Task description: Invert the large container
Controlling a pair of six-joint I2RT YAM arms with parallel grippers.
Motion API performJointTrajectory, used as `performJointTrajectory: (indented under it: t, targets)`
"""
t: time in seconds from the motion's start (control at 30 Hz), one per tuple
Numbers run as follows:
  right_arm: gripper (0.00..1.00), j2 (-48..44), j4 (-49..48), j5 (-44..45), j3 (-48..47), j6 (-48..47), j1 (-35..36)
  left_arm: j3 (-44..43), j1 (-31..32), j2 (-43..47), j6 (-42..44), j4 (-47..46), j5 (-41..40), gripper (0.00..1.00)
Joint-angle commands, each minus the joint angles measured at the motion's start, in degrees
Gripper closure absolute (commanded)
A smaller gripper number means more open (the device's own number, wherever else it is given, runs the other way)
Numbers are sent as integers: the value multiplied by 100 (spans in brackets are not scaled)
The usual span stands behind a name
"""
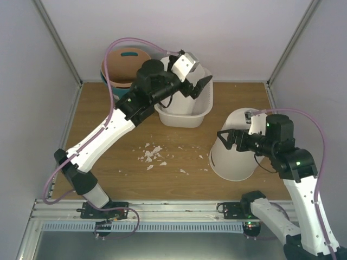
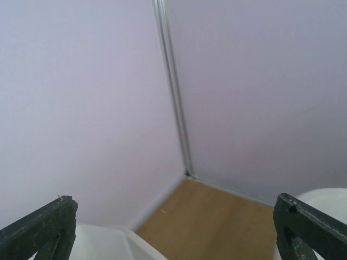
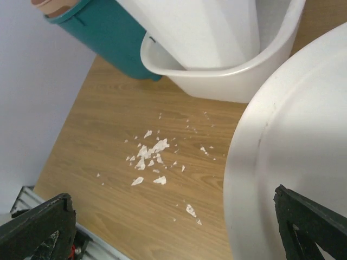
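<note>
large container (image 1: 184,116) upright, white object (image 3: 206,27) inside; round bin (image 1: 238,157) upside down

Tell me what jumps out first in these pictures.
White flakes lie scattered on the middle of the wooden table. At the back, the left claw hangs open over the white tub, which stands mouth up with a teal basket beside it on the left. On the right, a round white bin sits upside down, with the open right claw close at its side.

Pale lilac walls (image 1: 162,32) enclose the wooden tabletop (image 1: 181,187) left, far and right, joined by metal corner posts (image 1: 58,40).
</note>
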State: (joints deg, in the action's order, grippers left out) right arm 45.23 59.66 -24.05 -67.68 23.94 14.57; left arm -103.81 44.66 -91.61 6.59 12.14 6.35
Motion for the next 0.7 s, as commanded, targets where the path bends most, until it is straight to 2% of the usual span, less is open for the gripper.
performJointTrajectory:
  t: [0.0, 0.13, 0.33, 0.57, 0.67]
  targets:
    - [0, 545, 1647, 915, 458, 571, 54, -613, -108, -527, 2001, 202, 161, 3]
    - [0, 742, 1640, 1522, 195, 557, 55, -940, -284, -756, 2498, 560, 209, 2]
    - [0, 1647, 1257, 2050, -141, 55, 49, -748, -555, -674, 2399, 419, 346, 2]
    - [0, 2604, 515, 2039, -699, -746, -396, -295, -649, -505, 2322, 197, 366, 2]
    - [0, 2894, 249, 1796, -1319, -1279, -481, -308, -690, -462, 2311, 105, 289, 2]
